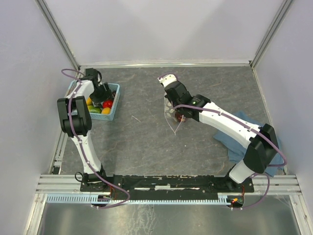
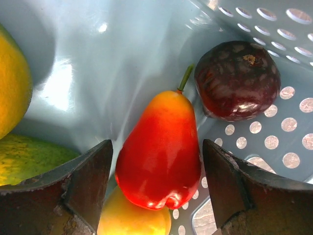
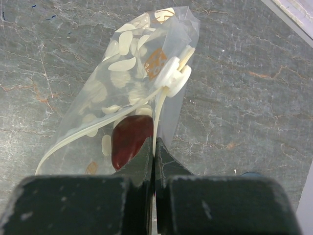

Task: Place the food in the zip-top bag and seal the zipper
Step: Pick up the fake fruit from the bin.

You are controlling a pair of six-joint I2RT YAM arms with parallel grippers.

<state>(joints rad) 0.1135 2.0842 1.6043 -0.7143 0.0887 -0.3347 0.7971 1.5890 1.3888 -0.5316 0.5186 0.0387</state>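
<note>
My left gripper [image 1: 104, 95] is down in the light-blue basket [image 1: 115, 106], open, its fingers [image 2: 83, 181] on either side of a red-orange pear-shaped fruit [image 2: 159, 156] without visibly touching it. A dark purple fruit [image 2: 237, 81], a yellow one [image 2: 134, 220], an orange-yellow one [image 2: 12, 88] and a green one [image 2: 29, 159] lie around it. My right gripper [image 3: 154, 152] is shut on the zipper [image 3: 159, 112] of the clear spotted zip-top bag [image 3: 112, 83], just below the white slider [image 3: 173, 76]. A dark red food piece [image 3: 129, 139] sits inside the bag [image 1: 172, 111].
The basket's perforated walls [image 2: 288, 132] close in around my left gripper. A blue cloth [image 1: 234, 132] lies on the grey table under my right arm. Metal frame posts stand at the back corners.
</note>
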